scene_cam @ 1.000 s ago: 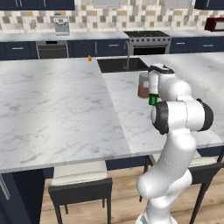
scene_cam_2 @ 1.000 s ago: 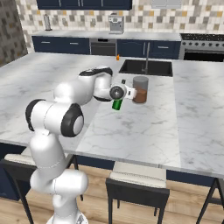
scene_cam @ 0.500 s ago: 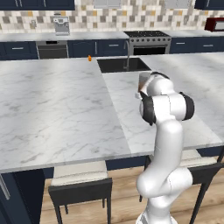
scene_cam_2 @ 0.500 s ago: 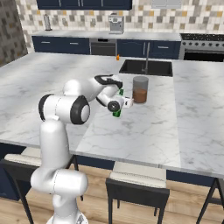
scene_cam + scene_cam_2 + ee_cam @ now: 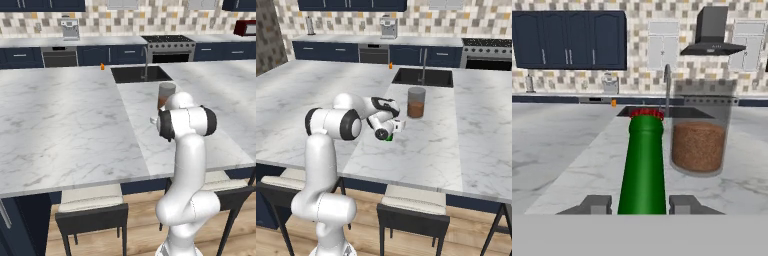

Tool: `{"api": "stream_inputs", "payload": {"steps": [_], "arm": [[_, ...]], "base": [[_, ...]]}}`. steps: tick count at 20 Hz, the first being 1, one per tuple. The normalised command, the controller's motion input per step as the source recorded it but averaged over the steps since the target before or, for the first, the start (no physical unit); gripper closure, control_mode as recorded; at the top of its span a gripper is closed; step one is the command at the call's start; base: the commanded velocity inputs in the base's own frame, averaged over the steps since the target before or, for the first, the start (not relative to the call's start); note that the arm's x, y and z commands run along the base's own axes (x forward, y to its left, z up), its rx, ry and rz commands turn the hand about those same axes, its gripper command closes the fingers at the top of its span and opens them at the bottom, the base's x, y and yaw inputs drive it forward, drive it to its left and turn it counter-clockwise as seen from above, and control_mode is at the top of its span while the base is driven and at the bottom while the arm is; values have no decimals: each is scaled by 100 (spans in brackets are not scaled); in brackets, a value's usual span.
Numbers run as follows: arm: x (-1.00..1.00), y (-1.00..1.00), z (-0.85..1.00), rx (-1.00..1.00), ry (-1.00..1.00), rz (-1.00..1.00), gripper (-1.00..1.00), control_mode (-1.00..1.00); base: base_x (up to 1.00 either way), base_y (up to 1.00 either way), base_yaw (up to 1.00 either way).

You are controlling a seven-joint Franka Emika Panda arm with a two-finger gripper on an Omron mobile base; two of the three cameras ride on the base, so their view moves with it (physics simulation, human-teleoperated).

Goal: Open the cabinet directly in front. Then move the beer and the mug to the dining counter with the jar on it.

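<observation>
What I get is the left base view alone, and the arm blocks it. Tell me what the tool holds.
Observer: The tool holds the beer, with a finger on each side of it.
Operator: Give me the jar's place against it.
Observer: In the hand view the jar stands beyond the beer, to its right, with a gap between them.
Operator: Report the tool's height.
Observer: In the right base view it hangs low over the counter, short of the jar.
</observation>
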Motion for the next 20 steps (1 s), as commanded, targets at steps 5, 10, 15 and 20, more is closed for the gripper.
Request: {"api": "stream_inputs", "payload": {"steps": [5,10,15,20], "arm": [[0,-1,-19,0,-10,0,100,-100],[0,-9,-29,1,-22,0,100,-100],[0,0,-5,0,-9,0,100,-100],[0,0,-7,0,-10,0,100,-100]], "base": [[0,0,0],[0,0,0],[0,0,0],[0,0,0]]}}
